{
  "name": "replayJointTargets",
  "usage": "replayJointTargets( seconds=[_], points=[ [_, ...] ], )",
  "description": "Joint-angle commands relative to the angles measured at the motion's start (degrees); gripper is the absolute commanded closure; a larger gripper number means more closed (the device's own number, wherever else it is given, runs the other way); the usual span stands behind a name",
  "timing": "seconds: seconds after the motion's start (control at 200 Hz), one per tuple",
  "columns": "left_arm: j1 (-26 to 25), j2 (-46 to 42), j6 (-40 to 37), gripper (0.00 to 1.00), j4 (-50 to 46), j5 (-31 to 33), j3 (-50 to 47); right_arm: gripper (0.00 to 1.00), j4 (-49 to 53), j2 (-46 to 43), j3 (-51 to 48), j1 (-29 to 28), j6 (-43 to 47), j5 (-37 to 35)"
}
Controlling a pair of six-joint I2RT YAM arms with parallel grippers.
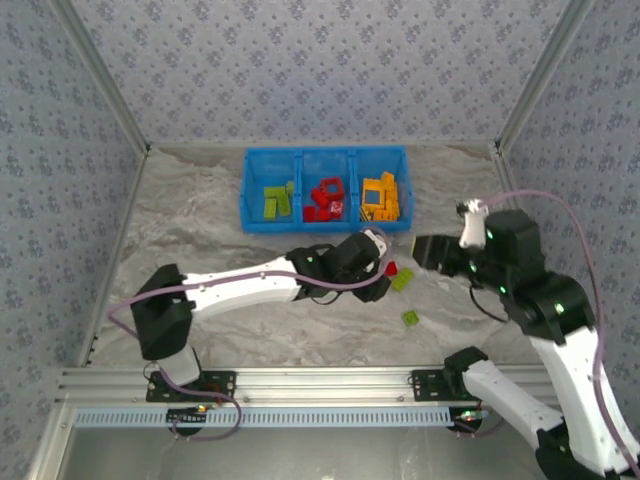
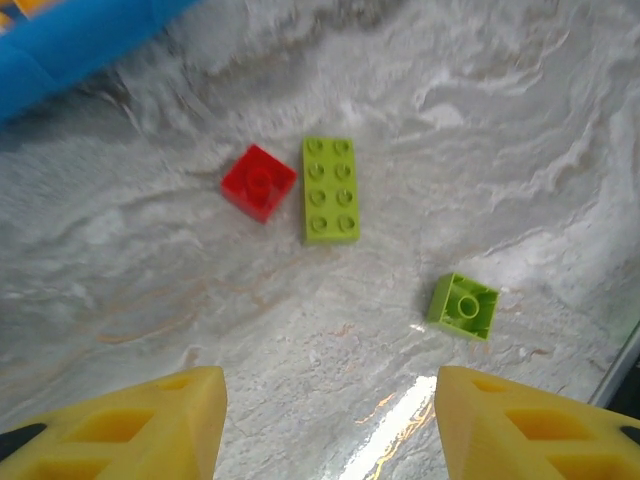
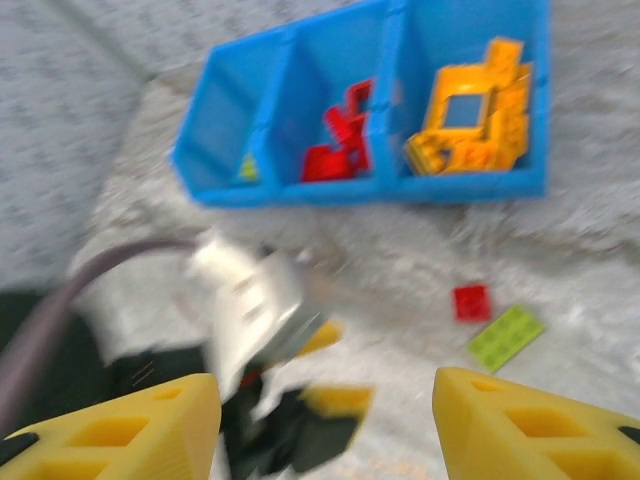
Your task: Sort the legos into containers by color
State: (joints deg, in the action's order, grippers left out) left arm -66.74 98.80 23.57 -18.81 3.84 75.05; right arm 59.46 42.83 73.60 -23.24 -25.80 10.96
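Note:
Three legos lie loose on the marble table: a small red brick (image 2: 259,181), a long lime green brick (image 2: 331,188) right beside it, and a small lime green brick (image 2: 464,305) lying upside down further off. From above, the red brick (image 1: 391,268) sits just past my left gripper (image 1: 378,280), which is open and empty over bare table. My right gripper (image 1: 428,250) hangs to the right of these bricks, open and holding nothing. The blue containers (image 1: 326,152) hold green legos (image 1: 277,201) on the left, red (image 1: 325,198) in the middle and orange-yellow (image 1: 381,197) on the right.
The right wrist view is blurred; in it the left arm's wrist (image 3: 250,305) lies between my fingers and the blue bin (image 3: 285,190). Patterned walls close the table in at the back and on both sides. A metal rail (image 1: 300,380) runs along the near edge.

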Motion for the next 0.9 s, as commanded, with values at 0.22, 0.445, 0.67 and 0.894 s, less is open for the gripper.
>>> replayJointTargets(
  seconds=[0.22, 0.445, 0.67, 0.894],
  points=[
    [0.39, 16.33, -1.01, 0.39, -0.07, -3.43, 10.71, 0.33, 4.47, -5.45, -2.18, -0.37, -0.11, 15.92],
    [0.4, 24.51, -1.59, 0.37, -3.5, -2.34, 19.16, 0.3, 1.8, -6.2, -3.95, -0.44, -0.89, 19.3],
    [0.47, 29.78, -2.38, 0.37, -7.24, -1.15, 24.89, 0.3, 1.2, -6.97, -4.6, -0.44, -1.64, 18.27],
    [0.3, 31.54, -2.74, 0.36, -8.27, 0.85, 26.79, 0.3, 0.16, -6.84, -4.78, -0.49, -2.21, 18.66]
  ],
)
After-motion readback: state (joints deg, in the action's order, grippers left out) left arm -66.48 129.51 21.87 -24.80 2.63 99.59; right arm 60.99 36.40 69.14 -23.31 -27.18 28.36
